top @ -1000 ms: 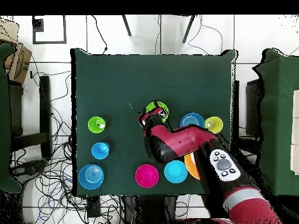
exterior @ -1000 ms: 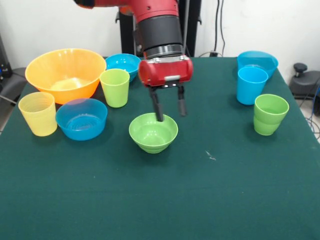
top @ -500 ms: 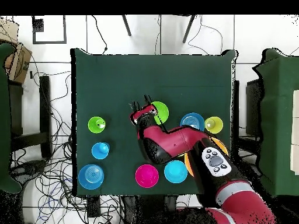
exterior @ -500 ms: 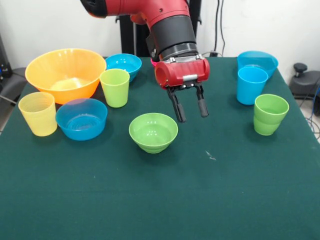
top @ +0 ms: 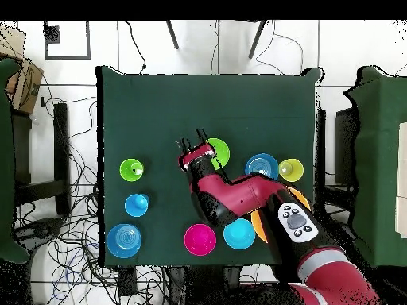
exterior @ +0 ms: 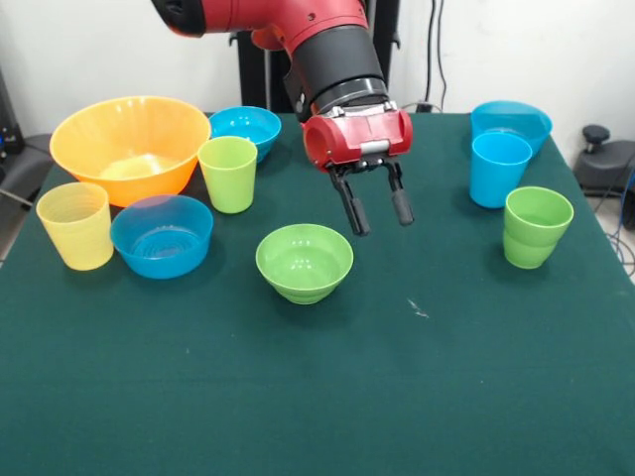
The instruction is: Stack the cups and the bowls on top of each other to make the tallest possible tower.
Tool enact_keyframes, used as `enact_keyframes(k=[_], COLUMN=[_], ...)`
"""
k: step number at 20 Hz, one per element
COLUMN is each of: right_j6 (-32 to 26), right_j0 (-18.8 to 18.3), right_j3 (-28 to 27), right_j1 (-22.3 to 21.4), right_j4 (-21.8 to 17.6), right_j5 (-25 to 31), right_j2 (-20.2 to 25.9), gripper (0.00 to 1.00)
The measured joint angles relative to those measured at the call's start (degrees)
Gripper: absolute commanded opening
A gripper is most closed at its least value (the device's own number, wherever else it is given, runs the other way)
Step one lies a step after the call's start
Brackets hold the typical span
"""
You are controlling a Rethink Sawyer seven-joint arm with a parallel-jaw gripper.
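Small green bowl (exterior: pixel 305 261) upright mid-table, empty; green stepped cup (exterior: pixel 537 227) upright, well apart

Bare table (exterior: pixel 298 397) lies open in front of the green bowl (exterior: pixel 305 262); cups crowd both sides.

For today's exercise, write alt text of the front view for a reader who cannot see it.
A red robot gripper, fingers open and empty, hangs just above and beside a small green bowl on a green table. Cups and bowls stand apart to either side, none stacked.
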Motion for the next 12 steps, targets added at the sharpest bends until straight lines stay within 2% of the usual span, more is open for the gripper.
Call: enact_keyframes(k=[1,4,5,9,12], right_j6=[0.0,0.0,0.0,0.0,0.0], right_j0=[0.0,-0.3,-0.3,-0.3,-0.1], right_j3=[0.0,0.0,0.0,0.0,0.0], right_j1=[0.0,-0.5,-0.7,-0.9,-1.1], right_j4=[0.0,0.5,1.4,4.6,8.9], right_j5=[0.3,6.4,10.9,23.3,38.9], right_j2=[0.0,0.8,1.3,2.2,2.6], gripper=[1.0,1.0,1.0,1.0,1.0])
